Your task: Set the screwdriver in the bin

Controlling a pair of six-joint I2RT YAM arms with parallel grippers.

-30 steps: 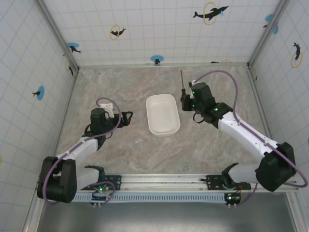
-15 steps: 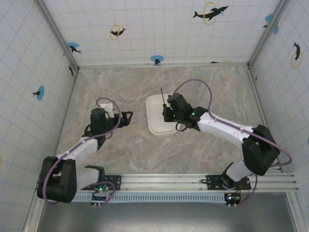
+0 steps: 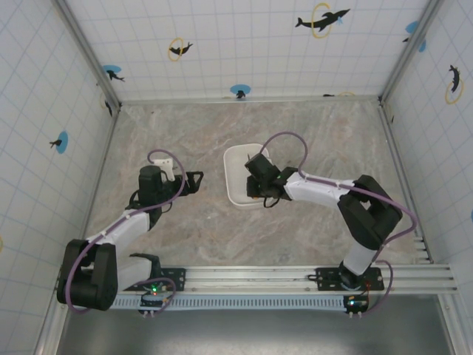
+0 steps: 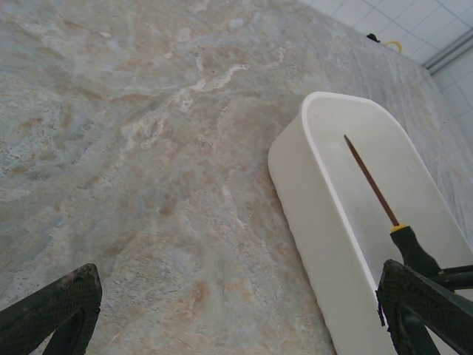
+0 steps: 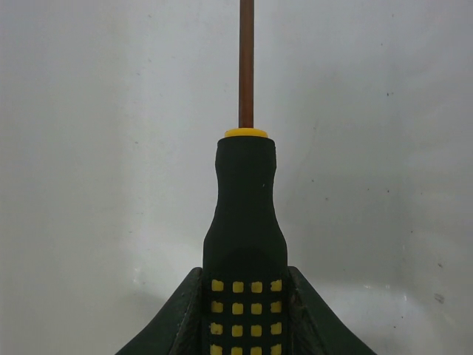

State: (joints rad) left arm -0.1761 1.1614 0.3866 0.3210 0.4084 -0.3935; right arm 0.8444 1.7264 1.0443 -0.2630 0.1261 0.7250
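Marbled beige desk (image 4: pixel 111 148), smooth white plastic bin (image 4: pixel 303 159) with rounded corners, slim screwdriver (image 5: pixel 244 214) above the bin's floor, thin reddish-brown shaft, black handle with yellow squares clamped between the right fingers (image 5: pixel 185 318), left fingers (image 4: pixel 59 310) dark, textured, spread wide and empty beside the bin

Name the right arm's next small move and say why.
Probably open the right gripper. Its jaws are shut on the screwdriver by its handle. The left wrist view shows the shaft running lengthwise within the walls of the bin, so a release should drop it inside. How far above the bin's floor it hangs is unclear.
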